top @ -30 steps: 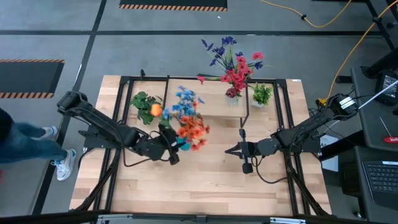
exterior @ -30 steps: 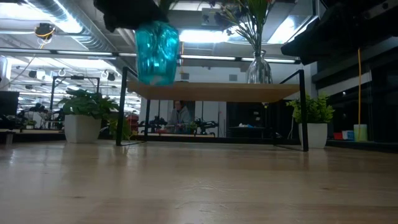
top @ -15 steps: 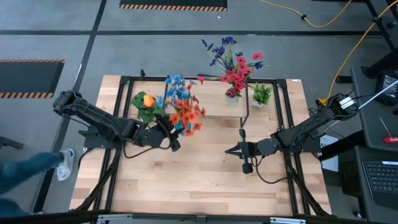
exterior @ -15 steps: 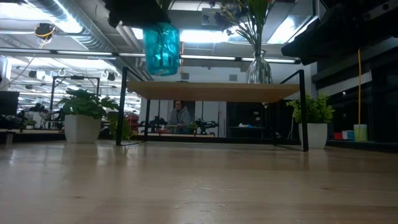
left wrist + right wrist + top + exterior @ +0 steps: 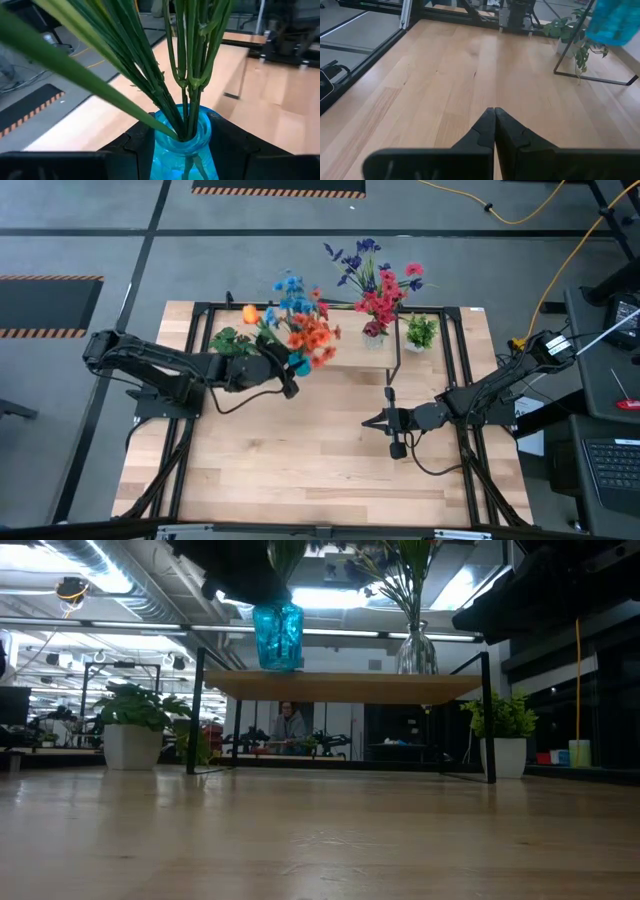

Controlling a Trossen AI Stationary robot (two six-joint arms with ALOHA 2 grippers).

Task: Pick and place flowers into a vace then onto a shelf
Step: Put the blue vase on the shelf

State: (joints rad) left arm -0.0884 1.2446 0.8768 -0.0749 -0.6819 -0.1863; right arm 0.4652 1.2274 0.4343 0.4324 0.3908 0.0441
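My left gripper (image 5: 292,372) is shut on a blue glass vase (image 5: 278,637) that holds the flowers (image 5: 300,320): green stems (image 5: 185,75) with blue, orange and red blooms. The vase hangs at the left end of the shelf (image 5: 345,686), its base level with the board's top; whether it touches the board, I cannot tell. A clear vase (image 5: 416,648) with red and dark-blue flowers (image 5: 378,285) stands on the shelf's right part. My right gripper (image 5: 494,117) waits shut over the table's right half (image 5: 397,427). My left gripper pinches the blue vase between its two fingers (image 5: 135,150), one on each side of the upper body just below the neck (image 5: 182,142). The fingers come nearly level from the table's left side. The vase stays upright, and the stems rise out of its mouth.
Two small potted plants stand on the table, one by the shelf's left legs (image 5: 132,730) and one by its right legs (image 5: 505,735). Black frame bars (image 5: 190,430) run along the table's sides. The near half of the wooden tabletop (image 5: 320,470) lies bare.
My left gripper has carried the blue vase up and toward the table's far edge, swinging it to the shelf. The vase has stayed upright and now hangs at the shelf's left end instead of in front of it.
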